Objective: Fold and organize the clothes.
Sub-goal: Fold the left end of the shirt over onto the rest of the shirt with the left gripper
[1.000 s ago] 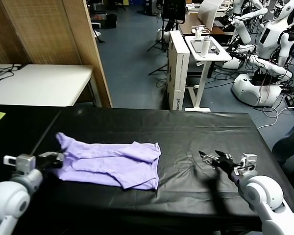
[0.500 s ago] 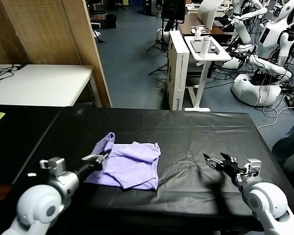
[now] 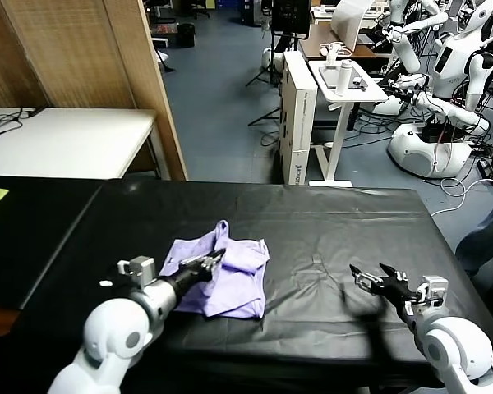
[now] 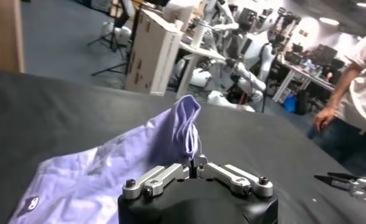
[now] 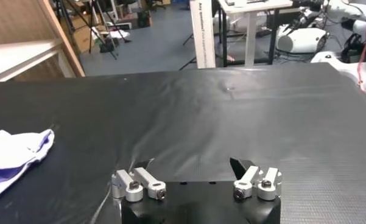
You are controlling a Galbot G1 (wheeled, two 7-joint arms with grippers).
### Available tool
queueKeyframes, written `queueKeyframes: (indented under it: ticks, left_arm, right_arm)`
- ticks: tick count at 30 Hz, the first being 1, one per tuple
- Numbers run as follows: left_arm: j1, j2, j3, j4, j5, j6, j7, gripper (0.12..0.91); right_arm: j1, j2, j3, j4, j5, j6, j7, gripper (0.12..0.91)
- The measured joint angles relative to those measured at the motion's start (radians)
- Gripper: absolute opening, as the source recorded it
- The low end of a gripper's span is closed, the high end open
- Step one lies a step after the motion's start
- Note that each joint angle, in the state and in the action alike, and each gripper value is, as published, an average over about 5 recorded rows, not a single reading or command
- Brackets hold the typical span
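Lavender T-shirt (image 3: 230, 267) edge is pinched by left tool (image 3: 214, 256); thin fabric may slip if dragged. Right tool (image 3: 376, 278) is held released, apart, over tabletop (image 3: 329, 222).

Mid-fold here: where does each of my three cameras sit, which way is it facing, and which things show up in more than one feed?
Head view: on the head, facing forward and down at the black table; shows left gripper pinching the T-shirt and right gripper open, apart.
Left wrist view: behind the left gripper, facing across the lifted T-shirt toward the lab.
Right wrist view: behind the right gripper, facing bare table.
Shared: T-shirt and table appear in all three.
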Motion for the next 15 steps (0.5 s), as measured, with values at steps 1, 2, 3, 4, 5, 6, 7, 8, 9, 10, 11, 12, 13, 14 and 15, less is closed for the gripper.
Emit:
queueKeyframes:
  ticks: [1, 2, 3, 4, 5, 6, 7, 8, 9, 10, 11, 12, 13, 14, 15]
  left_arm:
    - [-0.002, -0.005, 0.005, 0.004, 0.000, 0.000, -0.001, 0.167]
    - [-0.003, -0.009, 0.008, 0.007, 0.000, 0.000, -0.001, 0.167]
    - [-0.003, -0.014, 0.012, 0.010, 0.000, 0.000, -0.001, 0.167]
    - [-0.003, -0.018, 0.015, 0.013, 0.001, 0.000, -0.002, 0.168]
    - [-0.003, -0.022, 0.018, 0.016, 0.001, 0.000, -0.002, 0.168]
    - [-0.003, -0.027, 0.021, 0.019, 0.002, 0.000, -0.003, 0.168]
    - [-0.002, -0.031, 0.024, 0.021, 0.003, 0.000, -0.003, 0.168]
    - [0.000, -0.034, 0.027, 0.023, 0.004, 0.000, -0.004, 0.168]
    - [0.002, -0.037, 0.031, 0.024, 0.005, 0.000, -0.004, 0.168]
    - [0.003, -0.040, 0.035, 0.026, 0.007, 0.000, -0.004, 0.168]
    - [0.005, -0.043, 0.039, 0.028, 0.009, 0.000, -0.005, 0.168]
    - [0.006, -0.047, 0.043, 0.030, 0.011, 0.000, -0.006, 0.168]
    - [0.006, -0.051, 0.046, 0.033, 0.013, 0.000, -0.007, 0.168]
    - [0.005, -0.055, 0.048, 0.037, 0.015, 0.000, -0.008, 0.168]
    - [0.003, -0.060, 0.050, 0.041, 0.017, 0.000, -0.009, 0.168]
  right_arm:
    - [0.002, 0.000, -0.002, -0.002, -0.001, 0.000, 0.000, 0.907]
    - [0.005, 0.001, -0.004, -0.004, -0.002, 0.000, 0.000, 0.907]
    - [0.007, 0.002, -0.007, -0.006, -0.003, 0.000, 0.000, 0.907]
    - [0.009, 0.003, -0.009, -0.008, -0.004, -0.001, 0.000, 0.907]
    - [0.012, 0.004, -0.012, -0.010, -0.006, -0.001, 0.000, 0.907]
    - [0.014, 0.005, -0.014, -0.011, -0.007, -0.001, 0.000, 0.907]
    - [0.016, 0.005, -0.016, -0.013, -0.007, -0.001, 0.000, 0.907]
    - [0.018, 0.006, -0.018, -0.014, -0.008, -0.001, 0.000, 0.907]
    - [0.019, 0.006, -0.019, -0.015, -0.009, -0.001, 0.000, 0.907]
    - [0.021, 0.006, -0.020, -0.017, -0.009, -0.001, 0.000, 0.907]
    - [0.022, 0.006, -0.021, -0.018, -0.010, -0.002, 0.000, 0.907]
    - [0.022, 0.007, -0.022, -0.018, -0.010, -0.002, 0.000, 0.907]
    - [0.023, 0.007, -0.022, -0.019, -0.011, -0.002, 0.000, 0.907]
    - [0.023, 0.008, -0.023, -0.019, -0.011, -0.002, 0.000, 0.907]
    - [0.023, 0.008, -0.024, -0.019, -0.012, -0.002, 0.000, 0.907]
